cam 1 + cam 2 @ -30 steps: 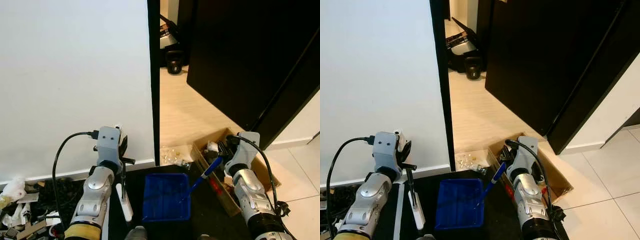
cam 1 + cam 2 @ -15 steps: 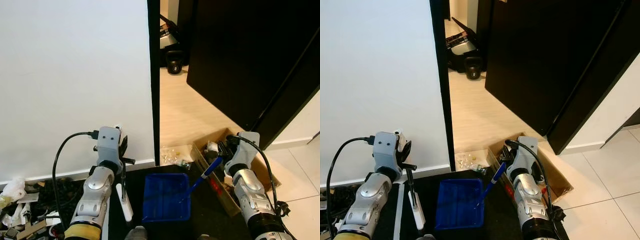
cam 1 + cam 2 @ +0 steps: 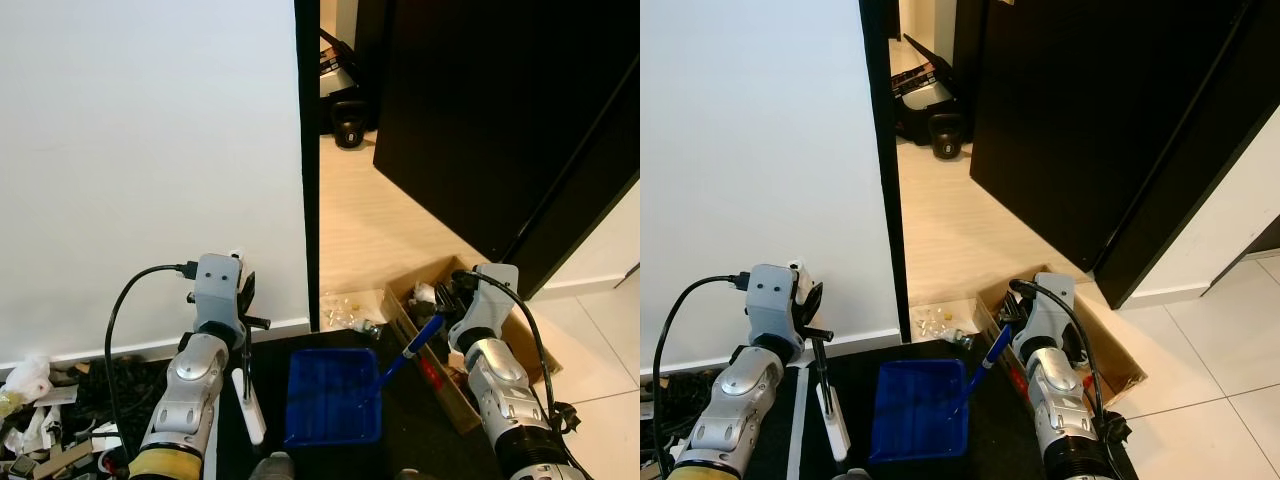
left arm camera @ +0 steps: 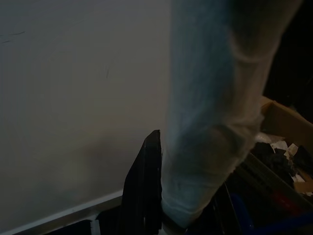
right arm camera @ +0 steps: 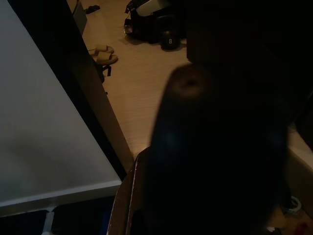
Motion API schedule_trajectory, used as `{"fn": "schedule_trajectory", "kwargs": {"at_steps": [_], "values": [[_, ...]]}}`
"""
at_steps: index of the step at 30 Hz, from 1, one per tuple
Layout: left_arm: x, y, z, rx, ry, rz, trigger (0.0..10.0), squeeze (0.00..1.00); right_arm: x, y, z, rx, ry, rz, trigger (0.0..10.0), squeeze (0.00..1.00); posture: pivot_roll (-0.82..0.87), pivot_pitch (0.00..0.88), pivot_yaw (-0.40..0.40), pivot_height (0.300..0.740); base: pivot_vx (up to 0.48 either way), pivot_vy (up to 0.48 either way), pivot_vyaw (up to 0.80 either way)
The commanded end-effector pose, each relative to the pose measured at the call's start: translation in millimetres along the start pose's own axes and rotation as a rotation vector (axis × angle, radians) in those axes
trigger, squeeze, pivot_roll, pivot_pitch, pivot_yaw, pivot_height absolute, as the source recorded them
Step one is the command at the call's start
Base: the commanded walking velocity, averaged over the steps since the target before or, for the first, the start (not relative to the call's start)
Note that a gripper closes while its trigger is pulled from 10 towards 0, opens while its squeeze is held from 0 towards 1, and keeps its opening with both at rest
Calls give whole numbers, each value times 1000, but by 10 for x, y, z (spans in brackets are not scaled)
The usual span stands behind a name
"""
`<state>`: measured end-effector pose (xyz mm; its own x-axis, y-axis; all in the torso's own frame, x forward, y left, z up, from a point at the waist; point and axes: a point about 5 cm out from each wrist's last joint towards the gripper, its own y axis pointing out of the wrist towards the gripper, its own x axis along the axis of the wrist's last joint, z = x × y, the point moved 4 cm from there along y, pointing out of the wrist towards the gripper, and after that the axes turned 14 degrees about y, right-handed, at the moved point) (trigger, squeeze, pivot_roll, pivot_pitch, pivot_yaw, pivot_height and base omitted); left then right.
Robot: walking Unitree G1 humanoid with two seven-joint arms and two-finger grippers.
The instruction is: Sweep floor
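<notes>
L gripper (image 3: 243,335) clamped on white brush (image 3: 248,400), low by wall | R gripper (image 3: 447,303) gripping blue dustpan (image 3: 331,395) by its handle, pan on dark mat below doorway | litter (image 3: 350,312) on floor w/ cardboard box (image 3: 440,345) beside

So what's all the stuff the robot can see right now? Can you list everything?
dustpan: one, blue, on the dark mat between the arms, held by its handle
brush: one, white, hanging from the left gripper
litter: a small pale pile, on the wooden floor at the doorway
cardboard box: one, brown, open, by the right arm
kettlebell: one, black, far down the hallway
door: one, black, open
wall: white, on the left
clutter: mixed bits, bottom left
left gripper: jaws shut on the brush
right gripper: jaws shut on the dustpan handle
</notes>
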<state>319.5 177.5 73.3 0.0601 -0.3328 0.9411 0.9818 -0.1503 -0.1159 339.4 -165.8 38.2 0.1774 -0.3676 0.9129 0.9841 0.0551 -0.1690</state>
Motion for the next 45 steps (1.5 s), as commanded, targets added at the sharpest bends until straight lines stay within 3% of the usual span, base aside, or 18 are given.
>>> {"fn": "schedule_trajectory", "kwargs": {"at_steps": [1,39,45], "values": [[47,-13,15,4,23,-17,10000,0,5,3,11,3,11,-3,10000,0,151,47,2,740,0,0,0],[39,-16,20,5,20,-13,10000,0,-1,-1,9,0,2,0,10000,0,150,50,3,740,0,0,0],[40,-18,19,5,21,-13,10000,0,-2,-2,10,0,1,0,10000,0,151,50,3,740,0,0,484]]}}
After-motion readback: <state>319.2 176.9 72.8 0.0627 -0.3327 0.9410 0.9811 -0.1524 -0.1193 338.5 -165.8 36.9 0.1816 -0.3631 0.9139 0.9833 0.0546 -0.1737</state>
